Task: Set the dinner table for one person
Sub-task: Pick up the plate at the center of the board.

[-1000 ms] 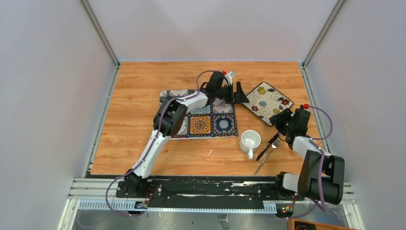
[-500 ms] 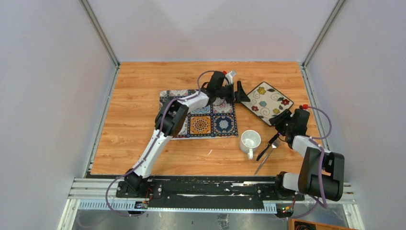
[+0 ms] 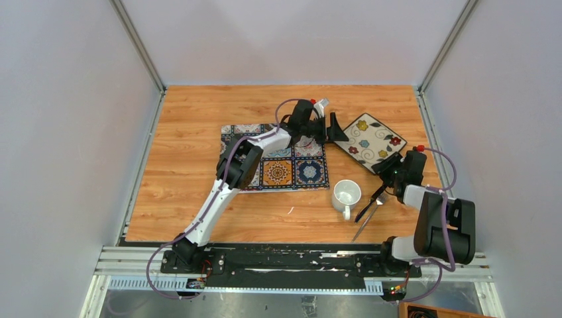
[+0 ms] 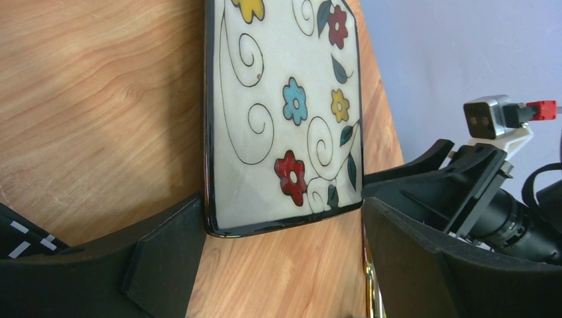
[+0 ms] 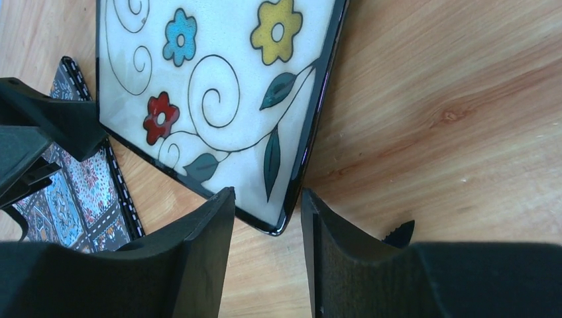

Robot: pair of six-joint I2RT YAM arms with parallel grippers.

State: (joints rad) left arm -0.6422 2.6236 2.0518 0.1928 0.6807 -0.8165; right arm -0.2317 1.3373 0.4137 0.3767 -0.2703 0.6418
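On the large rectangular tabletop of light orange-brown wood-grain planks (image 3: 185,146), the colourful tile-patterned cloth placemat (image 3: 278,169) lies left of centre. The left hand (image 3: 327,127), spread wide, brackets the left end of the square white floral-painted ceramic plate (image 3: 371,141), which lies flat just right of the placemat. The right hand (image 3: 388,171), jaws narrowly apart, straddles the plate's near corner. In my judgement the plate must travel leftward onto the placemat, and both hands are about equally near it.

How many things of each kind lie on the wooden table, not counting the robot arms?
Placemat: 1
Plate: 1
Mug: 1
Fork: 1
Dark utensil: 1
Total: 5
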